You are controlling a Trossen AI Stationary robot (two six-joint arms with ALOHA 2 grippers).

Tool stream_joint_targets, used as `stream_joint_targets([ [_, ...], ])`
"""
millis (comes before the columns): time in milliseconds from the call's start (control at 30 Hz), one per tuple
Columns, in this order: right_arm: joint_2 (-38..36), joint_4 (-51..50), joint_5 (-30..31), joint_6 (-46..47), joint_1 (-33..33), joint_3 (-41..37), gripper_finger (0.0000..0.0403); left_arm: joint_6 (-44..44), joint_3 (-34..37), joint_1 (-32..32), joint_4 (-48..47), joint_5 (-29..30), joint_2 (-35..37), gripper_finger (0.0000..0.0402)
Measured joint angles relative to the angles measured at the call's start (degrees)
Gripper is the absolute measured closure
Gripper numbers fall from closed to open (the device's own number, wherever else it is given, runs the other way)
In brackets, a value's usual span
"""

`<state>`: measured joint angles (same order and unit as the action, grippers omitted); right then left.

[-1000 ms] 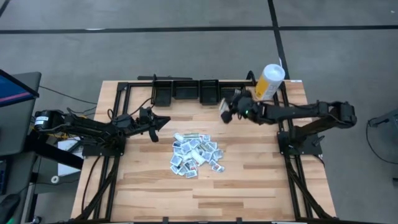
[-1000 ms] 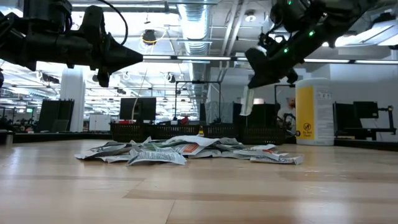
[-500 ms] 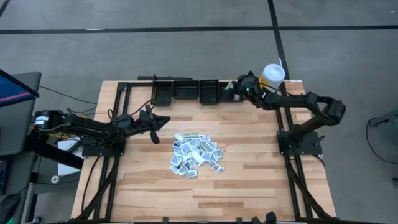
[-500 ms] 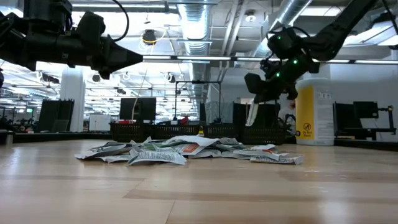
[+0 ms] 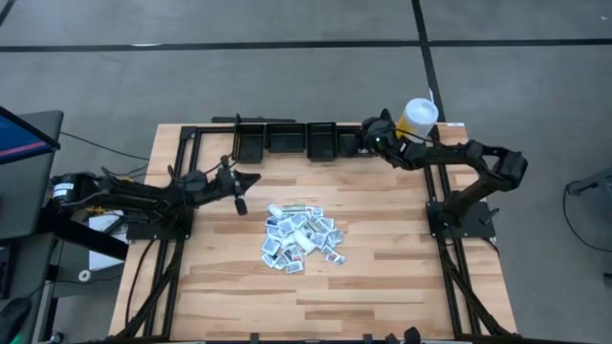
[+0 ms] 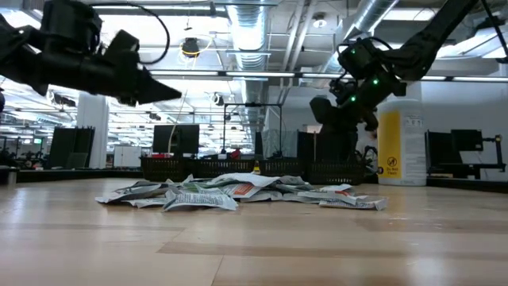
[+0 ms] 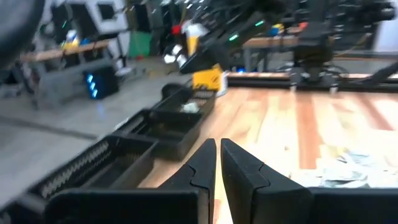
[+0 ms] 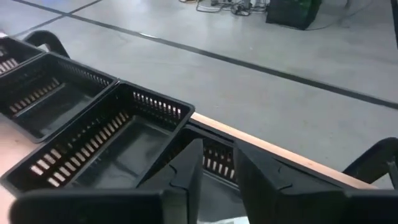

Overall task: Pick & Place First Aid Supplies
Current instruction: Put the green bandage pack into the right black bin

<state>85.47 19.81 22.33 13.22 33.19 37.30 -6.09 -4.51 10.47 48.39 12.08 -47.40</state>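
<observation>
The first aid supplies [image 5: 301, 237] lie in a loose heap of small white packets at the table's middle, also seen in the low view [image 6: 238, 192]. My right gripper [image 5: 366, 139] hangs at the far edge over the right end of a row of black bins [image 5: 287, 139]. Its fingers [image 8: 217, 152] are open with nothing between them. My left gripper [image 5: 254, 179] floats level above the table, left of the heap. It is shut and holds nothing, as the left wrist view [image 7: 218, 144] shows.
A tall white-and-yellow canister [image 5: 418, 122] stands at the far right corner, close behind my right arm. The slotted bins [image 8: 118, 149] line the far edge. Bare wood [image 5: 316, 296] lies between the heap and the near edge.
My right gripper has swung toward the far edge and a little down, carrying a white packet that hung from its tips to above the bins. That packet no longer hangs from it. My left wrist has rolled about its own line.
</observation>
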Motion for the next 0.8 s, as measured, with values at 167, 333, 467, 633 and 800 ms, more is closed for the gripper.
stream_joint_targets([
  [167, 0.0, 0.0, -8.1, -6.7, -5.0, 0.0, 0.0306, 5.3, 0.0, 3.0, -4.2, -3.6, 0.0, 0.0376],
  [333, 0.0, 0.4, -18.3, -11.6, -10.9, 0.0, 0.0305, 8.1, 0.8, 3.1, -4.7, -6.4, 0.0, 0.0376],
  [467, 0.1, 1.4, -18.9, -14.6, -15.0, 0.0, 0.0305, 8.8, 1.5, 3.1, -4.7, -6.0, 0.0, 0.0376],
  [633, 0.1, 5.4, -20.8, -16.8, -17.8, 0.0, 0.0305, 10.0, 2.1, 3.1, -4.7, -4.8, 0.0, 0.0376],
  [800, 0.1, 6.9, -23.8, -16.8, -18.3, 0.0, 0.0305, 11.8, 2.6, 3.1, -4.5, -4.8, 0.0, 0.0376],
])
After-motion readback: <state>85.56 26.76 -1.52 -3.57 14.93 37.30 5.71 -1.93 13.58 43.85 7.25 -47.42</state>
